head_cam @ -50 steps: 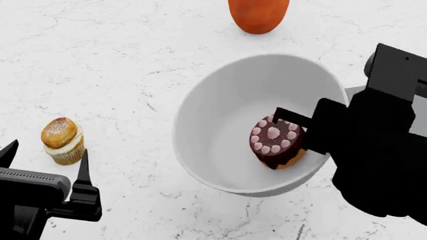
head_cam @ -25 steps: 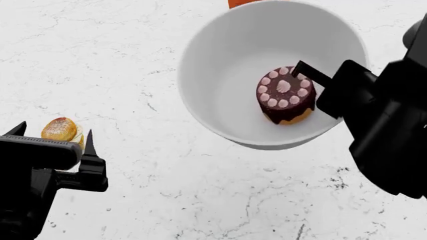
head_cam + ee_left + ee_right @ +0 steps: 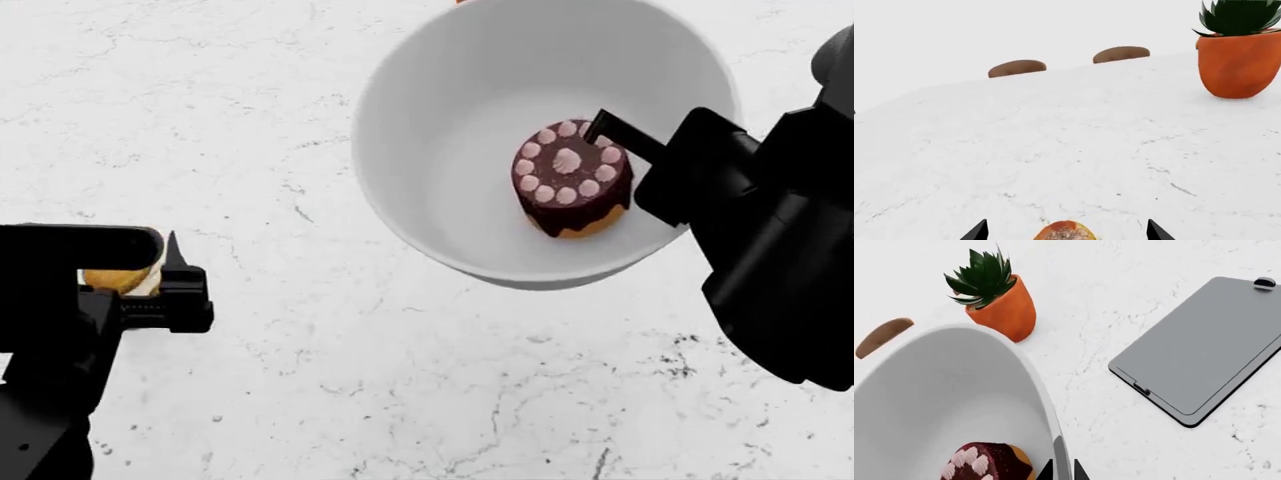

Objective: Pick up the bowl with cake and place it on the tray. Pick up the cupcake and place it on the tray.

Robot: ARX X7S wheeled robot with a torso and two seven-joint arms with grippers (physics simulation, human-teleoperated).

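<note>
The white bowl (image 3: 507, 120) holds the chocolate cake (image 3: 571, 178) with pink dollops and appears raised above the marble table. My right gripper (image 3: 638, 150) is shut on the bowl's rim, one finger inside by the cake. In the right wrist view the rim (image 3: 1062, 460) passes between the fingertips, next to the cake (image 3: 984, 462). The dark grey tray (image 3: 1207, 352) lies flat on the table beyond. The cupcake (image 3: 118, 278) stands between the fingers of my open left gripper (image 3: 127, 275). Only the cupcake's sugared top (image 3: 1064, 233) shows in the left wrist view, with a fingertip well clear on either side.
An orange pot with a spiky green plant (image 3: 1004, 312) stands beside the bowl; the same pot (image 3: 1237, 62) shows in the left wrist view. Two brown chair backs (image 3: 1017, 67) rise past the table's far edge.
The right gripper has lifted the bowl with the cake up and away over the last second. The left gripper has moved forward until its fingers stand on either side of the cupcake.
</note>
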